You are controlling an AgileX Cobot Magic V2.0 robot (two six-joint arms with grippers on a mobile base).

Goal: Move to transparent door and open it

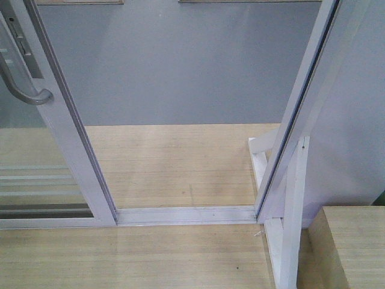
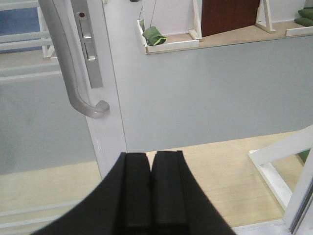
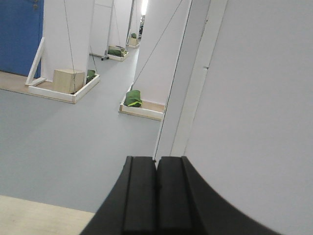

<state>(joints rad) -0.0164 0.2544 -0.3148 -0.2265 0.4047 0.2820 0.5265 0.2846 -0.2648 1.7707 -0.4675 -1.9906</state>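
Standing at the left of the front view, the transparent door [image 1: 57,129] is being shown slid aside, with its white stile slanting down to a white floor track [image 1: 186,214] that is running across a pale wooden floor [image 1: 180,162]. A curved grey handle [image 1: 24,90] is being seen hooked outward from the stile near the upper left, and thin white horizontal bars are being seen through the glass lower down. At the right, a slanted white post [image 1: 301,108] is being shown beside a white wall, leaving an open gap between door and post. Grey flooring is being seen on the far side.

In the left wrist view, the left gripper [image 2: 150,196] is being held with its black fingers pressed together, grasping nothing; the handle and a metal lock plate [image 2: 88,44] are being seen above it and to the left, apart from it.

In the right wrist view, the right gripper [image 3: 156,196] is likewise being held clenched on nothing, near the white wall at the right. Green bags [image 3: 132,99] in white floor frames are being seen far off.
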